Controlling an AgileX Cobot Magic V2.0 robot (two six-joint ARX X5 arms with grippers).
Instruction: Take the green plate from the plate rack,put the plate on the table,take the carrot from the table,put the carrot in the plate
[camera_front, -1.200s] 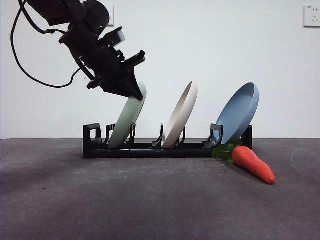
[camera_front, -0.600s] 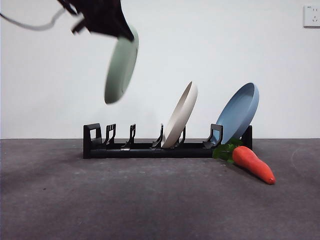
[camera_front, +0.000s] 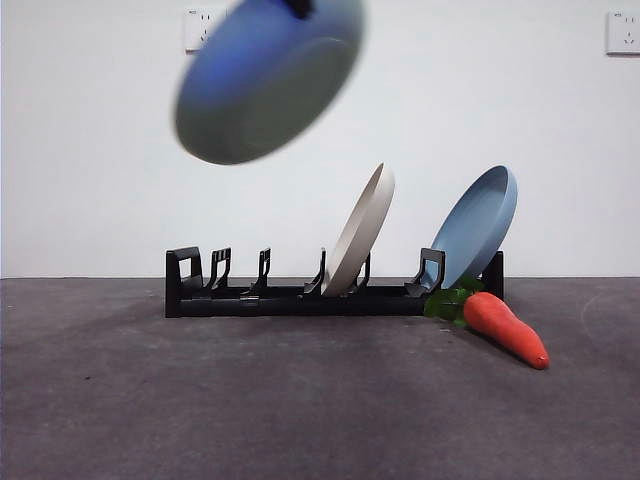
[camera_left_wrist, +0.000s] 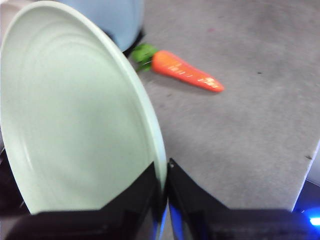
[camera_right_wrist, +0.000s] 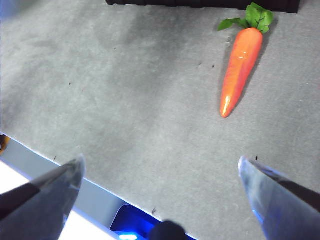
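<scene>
The green plate (camera_front: 265, 80) hangs high above the left end of the plate rack (camera_front: 300, 298), blurred and tinted bluish in the front view. In the left wrist view it (camera_left_wrist: 75, 115) is pale mint, and my left gripper (camera_left_wrist: 165, 182) is shut on its rim. Only a black tip of that gripper (camera_front: 297, 8) shows at the top edge of the front view. The carrot (camera_front: 505, 327) lies on the table (camera_front: 300, 400) by the rack's right end, and also shows in the wrist views (camera_left_wrist: 187, 76) (camera_right_wrist: 240, 67). My right gripper (camera_right_wrist: 161, 161) is open and empty above the table, short of the carrot.
A cream-beige plate (camera_front: 362, 230) leans in the middle of the rack and a blue plate (camera_front: 480, 222) at its right end. The rack's left slots hold nothing. The table's front edge runs close under the right gripper.
The left gripper has lifted the green plate out of the rack's left slot, carried it up and rightward, and tilted it flatter. The carrot and the other plates have not moved.
</scene>
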